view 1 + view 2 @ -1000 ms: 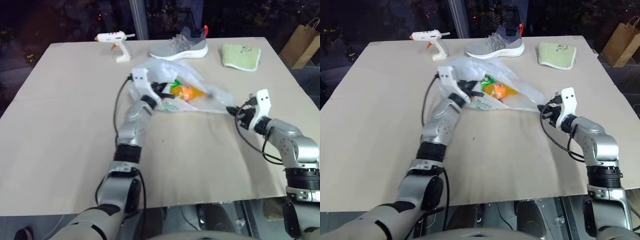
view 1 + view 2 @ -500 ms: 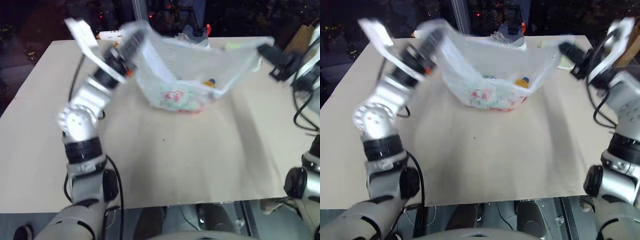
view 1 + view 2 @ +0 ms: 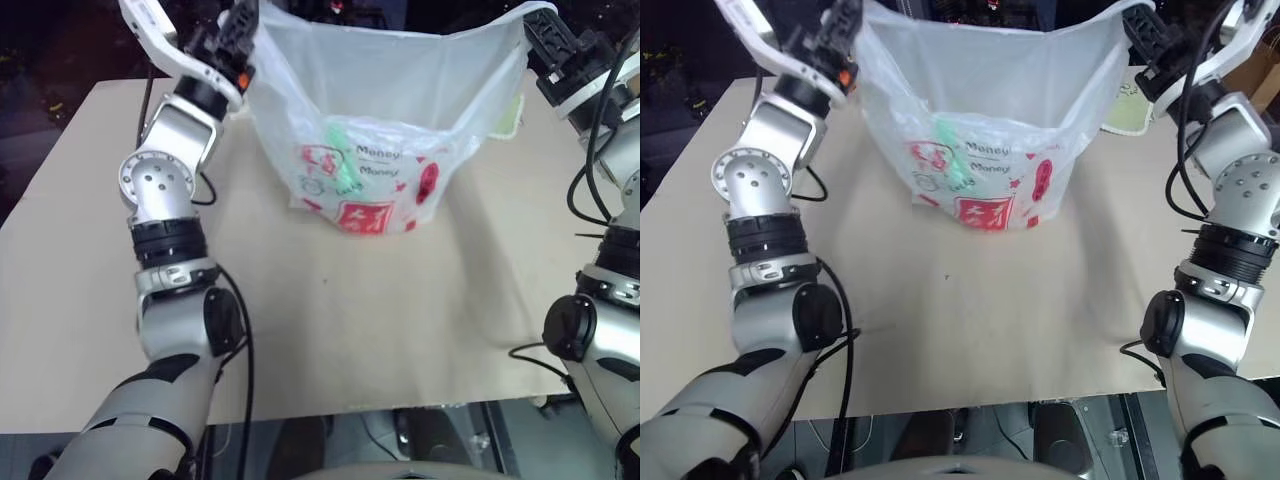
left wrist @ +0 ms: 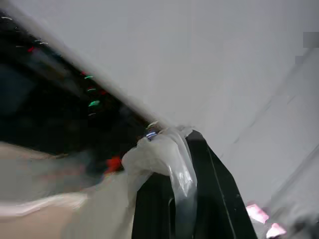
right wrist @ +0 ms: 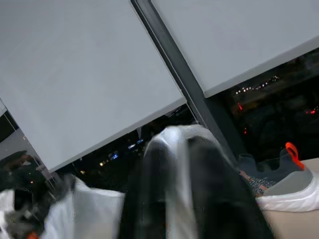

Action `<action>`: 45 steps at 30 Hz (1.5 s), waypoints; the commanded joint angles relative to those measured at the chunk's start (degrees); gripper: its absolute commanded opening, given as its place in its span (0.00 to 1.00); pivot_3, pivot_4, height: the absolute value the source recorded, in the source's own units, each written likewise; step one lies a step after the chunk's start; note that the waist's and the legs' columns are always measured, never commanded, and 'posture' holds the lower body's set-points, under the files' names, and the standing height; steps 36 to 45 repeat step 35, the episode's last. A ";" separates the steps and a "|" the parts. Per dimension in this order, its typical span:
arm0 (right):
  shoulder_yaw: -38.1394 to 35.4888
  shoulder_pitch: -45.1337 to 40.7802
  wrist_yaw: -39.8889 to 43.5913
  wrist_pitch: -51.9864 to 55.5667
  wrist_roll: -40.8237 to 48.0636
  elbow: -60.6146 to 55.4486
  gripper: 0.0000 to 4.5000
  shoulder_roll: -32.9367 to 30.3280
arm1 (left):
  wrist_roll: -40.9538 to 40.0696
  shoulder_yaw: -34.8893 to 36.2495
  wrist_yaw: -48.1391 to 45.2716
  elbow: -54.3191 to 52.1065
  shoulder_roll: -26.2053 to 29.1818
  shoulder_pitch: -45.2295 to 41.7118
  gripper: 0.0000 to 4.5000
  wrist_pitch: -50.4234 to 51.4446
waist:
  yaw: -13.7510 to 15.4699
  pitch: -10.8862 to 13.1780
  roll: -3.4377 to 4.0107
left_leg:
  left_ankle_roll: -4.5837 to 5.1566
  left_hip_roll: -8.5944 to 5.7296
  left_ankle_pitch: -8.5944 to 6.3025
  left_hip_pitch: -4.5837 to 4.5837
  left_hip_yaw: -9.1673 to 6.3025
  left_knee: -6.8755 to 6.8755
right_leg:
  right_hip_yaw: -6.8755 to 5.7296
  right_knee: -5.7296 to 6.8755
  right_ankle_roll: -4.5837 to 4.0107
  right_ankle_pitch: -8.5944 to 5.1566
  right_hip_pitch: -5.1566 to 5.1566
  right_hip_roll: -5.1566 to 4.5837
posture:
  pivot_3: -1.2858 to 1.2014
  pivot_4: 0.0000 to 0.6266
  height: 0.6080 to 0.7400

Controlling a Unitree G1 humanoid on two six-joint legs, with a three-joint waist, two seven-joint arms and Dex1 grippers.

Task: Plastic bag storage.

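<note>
Both grippers pinched the plastic bag [image 3: 375,120] handles: left gripper [image 4: 172,199] clamped visibly, right gripper [image 5: 182,199] draped in film, sneaker [image 5: 279,181] behind it

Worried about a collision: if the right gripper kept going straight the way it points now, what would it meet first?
Probably nothing nearby: past the right gripper and the plastic bag handle draped over it, the way looks free up to the pale panels overhead.

Translucent white plastic bag [image 3: 385,110] (red "Money" printing)
</note>
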 commanded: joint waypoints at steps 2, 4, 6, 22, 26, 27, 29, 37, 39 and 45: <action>0.89 2.39 6.46 5.39 5.18 -5.40 0.66 -4.38 | 1.65 -1.50 -6.00 -7.59 2.60 5.40 0.30 1.71 | 0.05 0.01 -0.02 | 0.00 0.03 0.00 -0.07 -0.02 -0.03 | -0.03 -0.03 0.00 0.00 -0.05 0.01 | 0.52 0.24 1.00; 4.04 6.45 9.99 8.83 4.81 -7.93 0.85 -7.34 | 0.02 -2.46 -11.09 -13.20 5.91 10.66 0.48 6.04 | -0.14 0.00 -0.03 | 0.00 0.05 0.00 -0.11 -0.02 -0.12 | -0.03 -0.02 0.00 0.00 -0.09 0.01 | 0.52 0.24 1.00; 6.12 9.67 12.01 9.67 3.70 -8.91 1.00 -9.25 | -1.32 -2.64 -15.58 -17.65 9.41 15.51 0.71 9.09 | -0.21 0.00 -0.03 | 0.01 0.06 -0.01 -0.10 0.02 -0.18 | 0.01 -0.03 0.00 0.00 -0.09 0.02 | 0.52 0.24 1.00; 16.79 36.56 31.11 -18.65 -19.39 -7.37 1.00 -13.13 | 17.30 3.94 -17.98 -34.98 19.87 55.43 0.99 -1.01 | 0.49 0.00 -0.07 | 0.24 0.07 -0.14 0.03 0.10 -0.09 | 0.06 -0.08 0.00 0.00 -0.06 -0.02 | 0.52 0.24 1.00; 15.20 40.48 36.20 -30.41 -22.86 -4.39 1.00 -12.33 | 21.36 4.21 -16.56 -38.20 15.56 62.76 0.99 -5.51 | 0.64 -0.01 -0.07 | 0.23 0.07 -0.14 0.14 0.05 -0.06 | 0.03 -0.01 0.00 0.00 0.04 -0.02 | 0.52 0.24 1.00; 14.79 42.12 37.56 -31.37 -23.26 -3.74 1.00 -13.24 | 20.75 5.04 -17.35 -40.26 13.92 65.83 0.99 -6.85 | 0.60 -0.02 -0.08 | 0.23 0.07 -0.14 0.28 0.07 -0.07 | 0.04 -0.02 0.00 0.00 0.18 -0.02 | 0.52 0.24 1.00; 13.44 44.72 39.44 -29.55 -22.16 -3.46 1.00 -15.26 | 19.52 5.84 -18.50 -44.92 11.74 72.92 0.99 -6.92 | 0.50 -0.02 -0.09 | 0.24 0.09 -0.15 0.41 0.14 -0.11 | 0.09 -0.08 -0.01 -0.01 0.33 -0.03 | 0.52 0.24 1.00; 12.39 49.76 43.41 -27.70 -21.50 -4.07 1.00 -19.10 | 19.87 6.57 -20.35 -48.86 8.69 82.10 0.99 -10.90 | 0.55 -0.01 -0.11 | 0.25 0.17 -0.16 0.90 0.22 -0.16 | 0.18 -0.05 -0.04 -0.06 0.67 0.06 | 0.52 0.24 1.00; 12.39 49.76 43.41 -27.70 -21.50 -4.07 1.00 -19.10 | 19.87 6.57 -20.35 -48.86 8.69 82.10 0.99 -10.90 | 0.55 -0.01 -0.11 | 0.25 0.17 -0.16 0.90 0.22 -0.16 | 0.18 -0.05 -0.04 -0.06 0.67 0.06 | 0.52 0.24 1.00; 12.39 49.76 43.41 -27.70 -21.50 -4.07 1.00 -19.10 | 19.87 6.57 -20.35 -48.86 8.69 82.10 0.99 -10.90 | 0.55 -0.01 -0.11 | 0.25 0.17 -0.16 0.90 0.22 -0.16 | 0.18 -0.05 -0.04 -0.06 0.67 0.06 | 0.52 0.24 1.00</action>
